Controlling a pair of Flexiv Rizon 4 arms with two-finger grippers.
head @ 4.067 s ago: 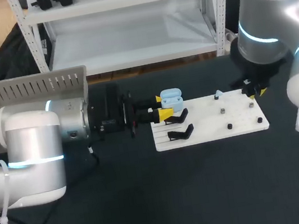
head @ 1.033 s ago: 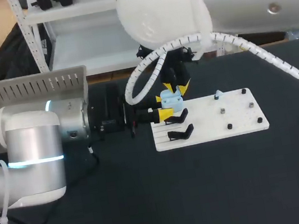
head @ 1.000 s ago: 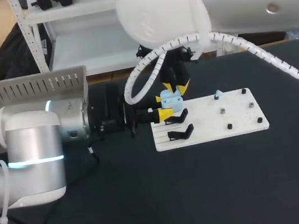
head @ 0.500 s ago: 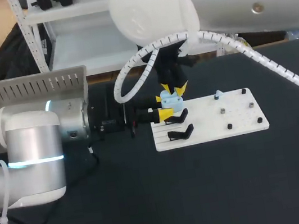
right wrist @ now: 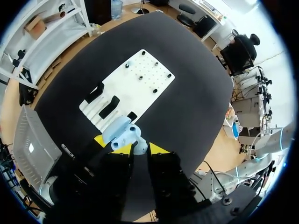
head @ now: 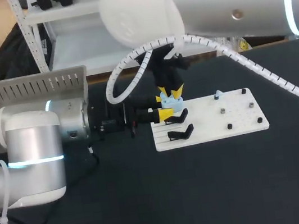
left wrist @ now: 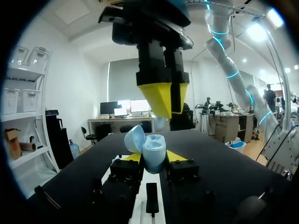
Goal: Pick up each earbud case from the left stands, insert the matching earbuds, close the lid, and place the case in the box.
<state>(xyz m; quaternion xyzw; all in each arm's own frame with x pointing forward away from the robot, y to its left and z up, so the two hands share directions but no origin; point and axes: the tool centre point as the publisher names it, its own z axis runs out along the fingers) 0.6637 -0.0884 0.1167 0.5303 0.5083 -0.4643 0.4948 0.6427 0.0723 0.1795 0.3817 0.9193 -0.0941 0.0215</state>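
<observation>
case (left wrist: pixel 153 150) held in left gripper (left wrist: pixel 154 157), lid open, over board (head: pixel 241 115) near stands. right gripper (head: pixel 170 93) narrow, small earbud (left wrist: pixel 160 123) likely pinched in tips. earbud hung right above open case, just apart. straight drop down needed.

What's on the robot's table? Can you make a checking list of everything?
Surface: black table carrying a white board with black stands and small pegs.
Job's things: light blue earbud case, lid open, over the far stand; spare earbud on a peg; grey box at the table's left.
Clutter: nothing seen.
Grippers: left gripper shut on the earbud case; right gripper just above it, shut on an earbud.
Cables: white ribbed hose looping off the right arm.
Surroundings: nothing seen reaching over the table.
</observation>
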